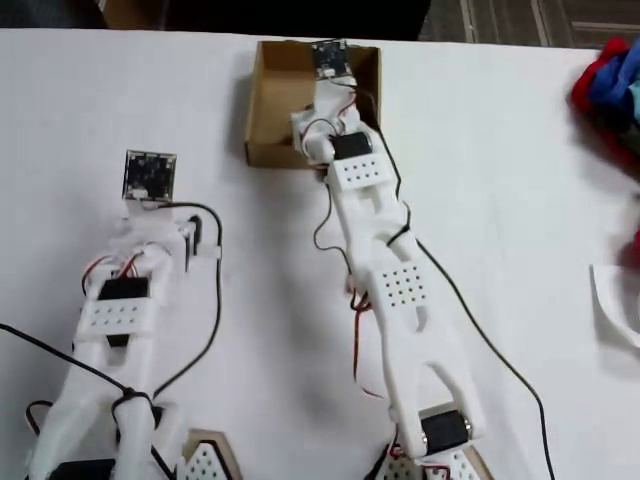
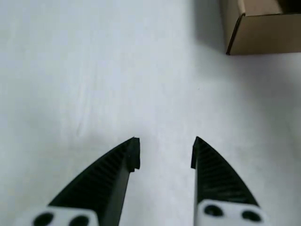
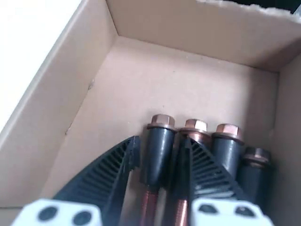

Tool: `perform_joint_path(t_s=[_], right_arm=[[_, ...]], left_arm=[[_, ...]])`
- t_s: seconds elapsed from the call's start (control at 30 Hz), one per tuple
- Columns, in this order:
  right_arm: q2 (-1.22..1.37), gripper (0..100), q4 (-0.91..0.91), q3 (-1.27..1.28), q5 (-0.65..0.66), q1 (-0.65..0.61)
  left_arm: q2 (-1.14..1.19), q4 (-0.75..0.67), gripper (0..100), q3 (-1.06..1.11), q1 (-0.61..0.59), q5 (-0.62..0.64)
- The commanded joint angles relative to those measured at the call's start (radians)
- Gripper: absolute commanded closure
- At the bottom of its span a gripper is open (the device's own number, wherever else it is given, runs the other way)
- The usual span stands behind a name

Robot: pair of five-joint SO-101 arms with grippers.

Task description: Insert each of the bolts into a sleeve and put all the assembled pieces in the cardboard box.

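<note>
Deep inside the cardboard box [image 3: 70, 99], low by its floor: the right gripper [image 3: 160, 143], narrow, seeming to pinch one black sleeve [image 3: 156, 157] with a copper bolt [image 3: 160, 121] through it. Right beside that, nearer one side wall of the box: three more finished pieces [image 3: 226, 143], packed in a row. Outside the box, over bare table [image 2: 70, 70]: the left gripper [image 2: 164, 146], wide apart, holding nothing.

Might knock the next piece over if opened too wide, with one finger squeezed in between the two. Might drag the sleeve back out of the box if lifted before letting go. Might catch the box wall on the way up and push or tip the whole box. Might even shake the bolt loose. Better to open just a little, then go straight up.
</note>
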Motion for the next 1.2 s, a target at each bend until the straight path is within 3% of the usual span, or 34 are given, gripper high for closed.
perform_joint_path(t_s=[0.0, 0.2, 0.33, 0.4, 0.6, 0.67, 0.83, 1.17], right_arm=[[-0.033, 85.8, -0.061, -0.041, 0.005, 0.008], [-0.044, 86.0, 0.001, -0.186, 0.005, 0.033], [-0.064, 94.0, 0.137, -0.270, 0.005, 0.045], [-0.119, 98.3, 0.246, -0.262, 0.005, 0.050], [-0.305, 91.7, 0.733, -0.258, 0.017, 0.074], [-0.344, 89.4, 0.878, -0.258, 0.094, 0.044], [-0.371, 85.3, 0.917, -0.098, 0.595, -0.047], [-0.262, 81.2, 0.894, -0.023, 0.637, -0.039]], left_arm=[[-0.031, -0.023, 80, -0.002, -0.009, -0.020], [-0.031, -0.023, 80, -0.001, -0.009, -0.064], [-0.031, -0.023, 80, -0.001, -0.009, -0.064], [-0.031, -0.023, 80, -0.001, -0.009, -0.066], [-0.031, -0.023, 80, -0.001, -0.009, -0.066], [-0.031, -0.023, 80, -0.001, -0.009, -0.066], [-0.031, -0.023, 80, -0.002, -0.008, -0.066], [-0.031, -0.023, 80, -0.002, -0.011, -0.066]])
